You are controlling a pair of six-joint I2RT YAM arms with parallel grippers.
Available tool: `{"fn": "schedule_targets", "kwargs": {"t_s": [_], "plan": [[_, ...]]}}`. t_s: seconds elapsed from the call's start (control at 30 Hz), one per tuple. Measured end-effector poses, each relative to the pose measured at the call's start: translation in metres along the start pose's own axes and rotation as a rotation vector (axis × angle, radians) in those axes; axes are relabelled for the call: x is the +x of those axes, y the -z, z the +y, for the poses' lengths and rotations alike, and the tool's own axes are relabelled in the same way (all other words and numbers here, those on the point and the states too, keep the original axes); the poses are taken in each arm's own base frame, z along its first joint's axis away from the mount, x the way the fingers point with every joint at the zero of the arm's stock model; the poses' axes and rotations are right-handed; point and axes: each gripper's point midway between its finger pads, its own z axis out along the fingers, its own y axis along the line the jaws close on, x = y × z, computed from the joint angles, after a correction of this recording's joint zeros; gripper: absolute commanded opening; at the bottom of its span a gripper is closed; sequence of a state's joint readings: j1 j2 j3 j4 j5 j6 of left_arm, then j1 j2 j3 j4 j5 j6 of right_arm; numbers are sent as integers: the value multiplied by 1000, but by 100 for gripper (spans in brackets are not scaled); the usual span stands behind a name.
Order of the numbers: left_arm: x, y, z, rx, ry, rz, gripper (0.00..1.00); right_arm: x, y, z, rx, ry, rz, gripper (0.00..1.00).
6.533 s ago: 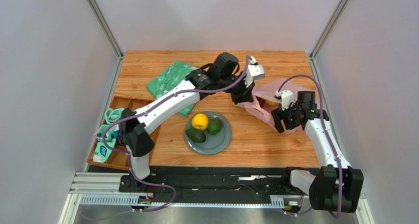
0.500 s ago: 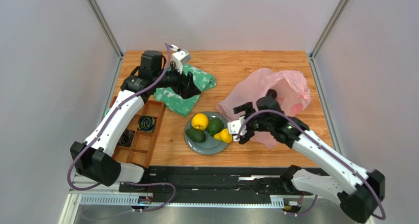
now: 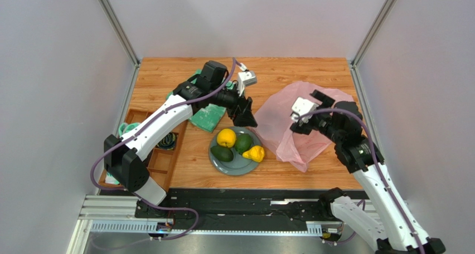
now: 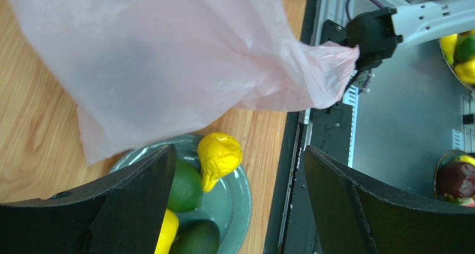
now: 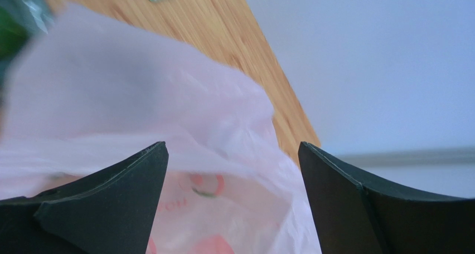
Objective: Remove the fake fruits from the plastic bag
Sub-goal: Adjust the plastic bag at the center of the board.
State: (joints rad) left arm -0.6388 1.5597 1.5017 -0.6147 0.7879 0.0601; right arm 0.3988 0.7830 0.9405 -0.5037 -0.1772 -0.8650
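Already out on the green plate (image 3: 240, 165): citrus (image 3: 226, 137), two avocados (image 3: 222, 153), lumpy yellow fruit (image 3: 255, 153); pink plastic bag (image 3: 290, 137) at its 3 o'clock, contents hidden; left tool (image 4: 237, 151) and right tool (image 5: 233, 148) spread wide, holding nothing

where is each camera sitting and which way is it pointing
top: above and behind the arms, looking down on the table; both arms show.
left wrist: on that arm, facing past the open left claw at the bag and plate.
right wrist: on that arm, facing the bag close up through the open right claw.
shared: all three see the bag; top and left wrist also the plate.
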Motion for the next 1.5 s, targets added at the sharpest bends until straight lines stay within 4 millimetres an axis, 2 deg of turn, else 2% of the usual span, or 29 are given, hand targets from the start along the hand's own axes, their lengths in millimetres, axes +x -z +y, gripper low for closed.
{"fn": "schedule_targets", "kwargs": {"t_s": [0.1, 0.2, 0.27, 0.4, 0.53, 0.57, 0.6, 0.63, 0.67, 0.7, 0.8, 0.87, 0.97, 1.07, 1.17, 1.23, 1.27, 1.3, 1.33, 1.4, 1.43, 1.5], "plan": [[-9, -15, -14, 57, -52, 13, 94, 55, 1, -27, 71, -50, 174, 94], [-16, -36, -34, 119, -118, 36, 95, 106, 5, -36, 69, -91, 332, 94], [-18, -52, -47, 163, -142, 51, 95, 129, 9, -39, 59, -103, 397, 95], [-10, -90, -60, 221, -156, 105, 96, 161, 12, -45, 50, -98, 479, 94], [8, -123, -56, 226, -145, 169, 92, 178, 6, -48, 45, -111, 515, 93], [15, -130, -52, 213, -140, 187, 88, 182, 3, -48, 44, -117, 521, 93], [19, -134, -50, 204, -133, 200, 67, 186, 1, -48, 43, -126, 529, 93], [26, -140, -45, 190, -125, 218, 52, 189, -2, -47, 40, -138, 535, 94], [30, -143, -42, 179, -111, 229, 33, 191, -3, -46, 39, -148, 537, 93], [33, -146, -38, 165, -111, 239, 0, 192, -4, -45, 38, -158, 539, 93], [39, -149, -24, 98, -129, 260, 0, 189, -9, -46, 40, -189, 520, 93], [34, -147, -12, 39, -162, 260, 0, 189, -15, -50, 47, -215, 504, 93], [13, -138, 8, -52, -228, 233, 0, 195, -32, -59, 58, -274, 505, 93], [-30, -116, 37, -162, -299, 156, 0, 206, -54, -86, 104, -339, 532, 93], [-95, -76, 76, -296, -365, 31, 0, 205, -67, -132, 218, -384, 527, 94], [-150, -46, 94, -377, -420, -89, 0, 191, -65, -169, 324, -396, 494, 94], [-177, -31, 97, -413, -460, -155, 0, 183, -60, -185, 377, -400, 476, 94], [-192, -14, 106, -452, -474, -192, 0, 175, -56, -198, 421, -401, 458, 94], [-203, -2, 107, -473, -495, -223, 0, 165, -49, -212, 475, -402, 436, 94], [-215, 10, 99, -480, -528, -253, 0, 150, -32, -223, 545, -412, 412, 94], [-215, 9, 91, -465, -536, -254, 0, 142, -22, -224, 572, -419, 403, 94], [-205, 1, 74, -408, -537, -230, 0, 136, -3, -213, 597, -430, 401, 94]]}}
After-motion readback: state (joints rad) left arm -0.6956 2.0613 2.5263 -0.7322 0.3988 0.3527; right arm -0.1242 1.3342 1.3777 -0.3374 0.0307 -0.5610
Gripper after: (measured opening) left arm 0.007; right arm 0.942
